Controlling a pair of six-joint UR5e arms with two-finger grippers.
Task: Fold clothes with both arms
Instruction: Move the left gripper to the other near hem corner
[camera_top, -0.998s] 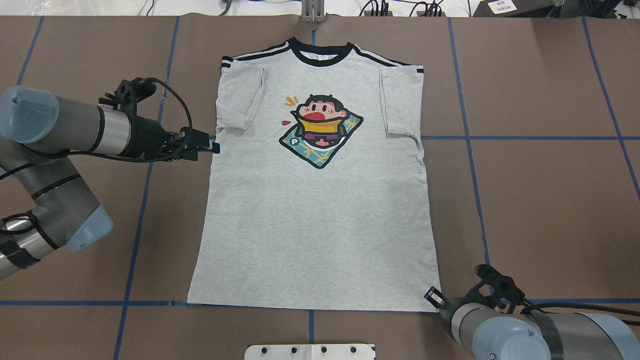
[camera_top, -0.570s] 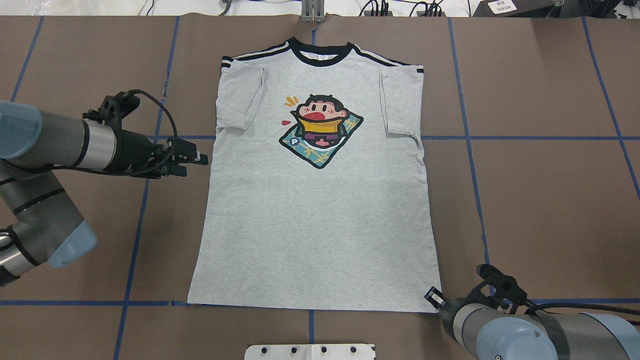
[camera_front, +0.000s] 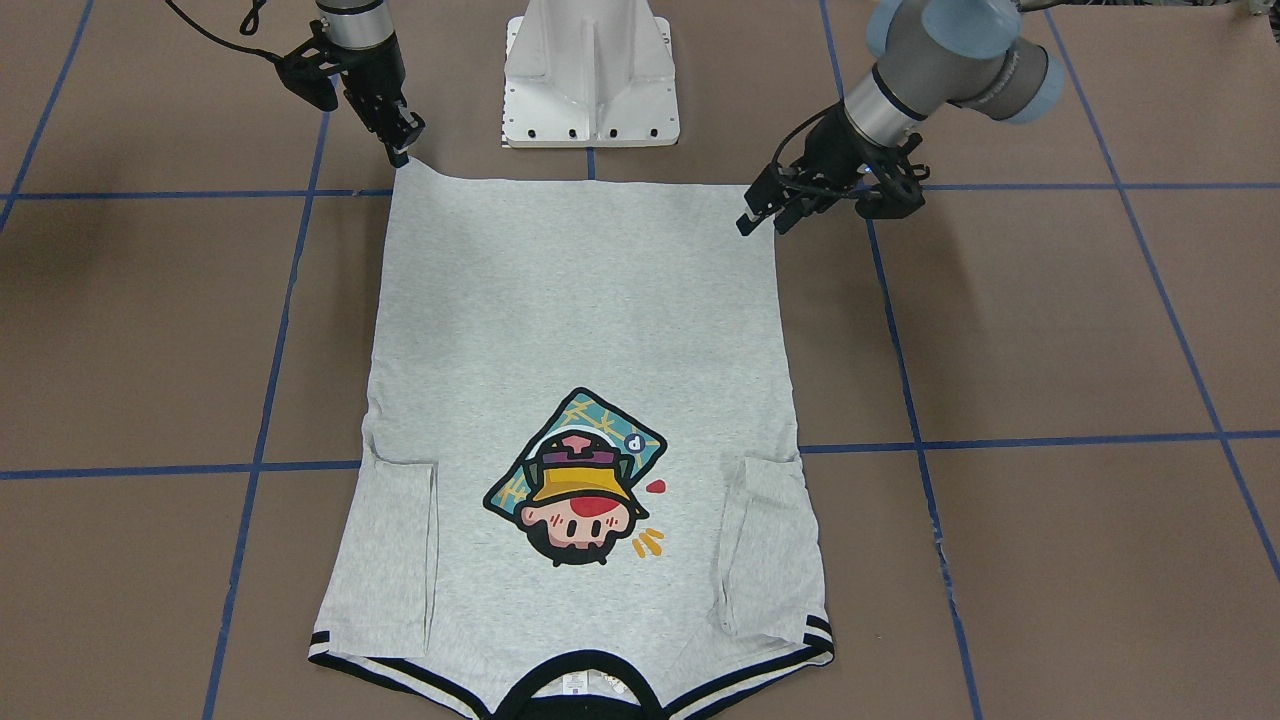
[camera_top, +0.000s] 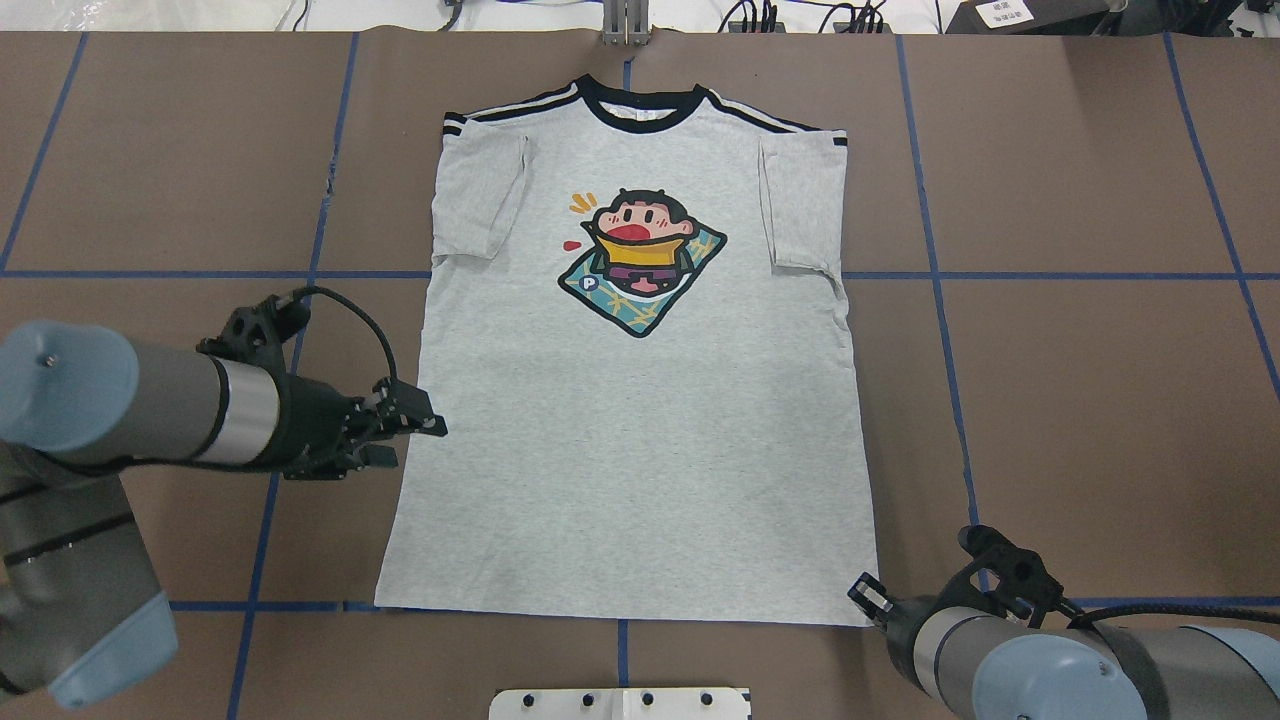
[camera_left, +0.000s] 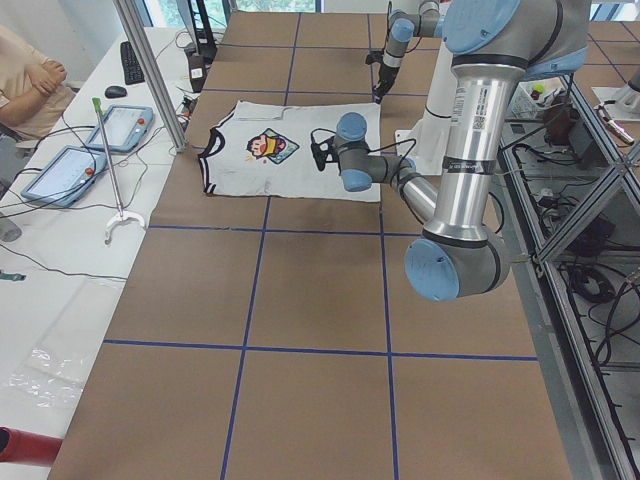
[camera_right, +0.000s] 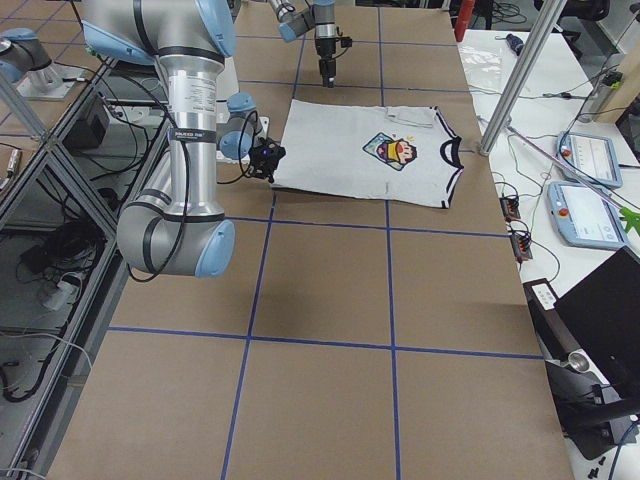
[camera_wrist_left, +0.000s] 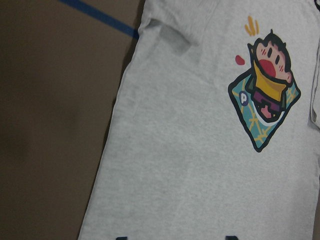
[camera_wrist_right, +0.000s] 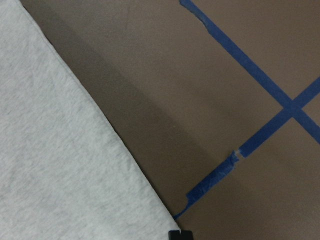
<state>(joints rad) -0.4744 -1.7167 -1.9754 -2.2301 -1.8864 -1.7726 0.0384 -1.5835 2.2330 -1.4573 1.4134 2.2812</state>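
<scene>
Light heather-grey short-sleeved T-shirt (camera_front: 580, 300) with black collar, striped shoulder trim and a cartoon-face print lies flat, print up, mid-way along the brown surface (camera_front: 1050, 330) gridded with blue tape lines (camera_front: 1000, 440). In the front-facing view its hem is toward the white pedestal base (camera_front: 590, 80), its collar is toward the opposite edge, and both sleeves are folded in. The grey tube right arm (camera_front: 352, 25) points its black right gripper (camera_front: 402, 152) steeply down at one hem corner. Its jaws are drawn together at the cloth's tip; whether they pinch it cannot be told. The left arm (camera_front: 900, 90) slants its left gripper (camera_front: 765, 222) down at the shirt's side edge, short of the other hem corner, jaws parted and holding nothing.

Overhead, the left gripper overlaps that side edge between sleeve and hem. Bare surface lies wide on both sides of the shirt.

From the left end, a person's folded arms (camera_left: 30, 85), two tablet-like pendants (camera_left: 100, 140) and a metal pole (camera_left: 150, 70) stand past the collar-side edge.

From the right end, the near right arm reaches low to its corner.

The left wrist view looks down on the side edge and print, with two dark fingertips (camera_wrist_left: 120, 238) wide apart at the bottom.

The right wrist view shows the hem corner just above one dark tip, with bare surface and a tape crossing beside it.
</scene>
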